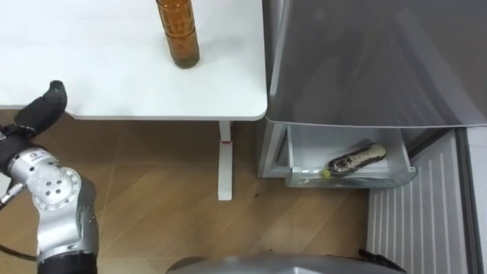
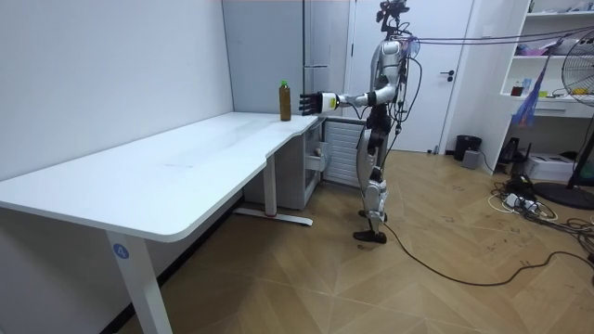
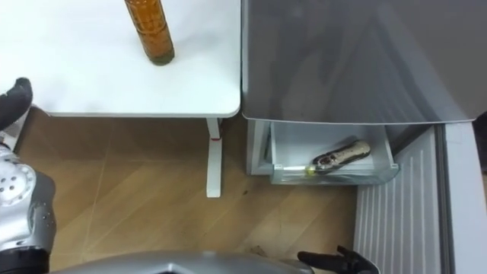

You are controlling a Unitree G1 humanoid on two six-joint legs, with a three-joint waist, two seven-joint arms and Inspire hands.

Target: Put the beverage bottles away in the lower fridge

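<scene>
Now bottle (image 1: 178,34) back from table (image 1: 91,61) edge, left robot hand (image 1: 42,106) over edge

- This looks like an office or a test room.
- A long white desk (image 2: 139,186) runs along a plain wall (image 2: 111,74).
- A grey fridge (image 2: 269,56) stands at the desk's end.
- The floor (image 2: 306,288) is wood.
- White shelves (image 2: 557,65) and a big fan (image 2: 580,93) stand on the far side.
</scene>
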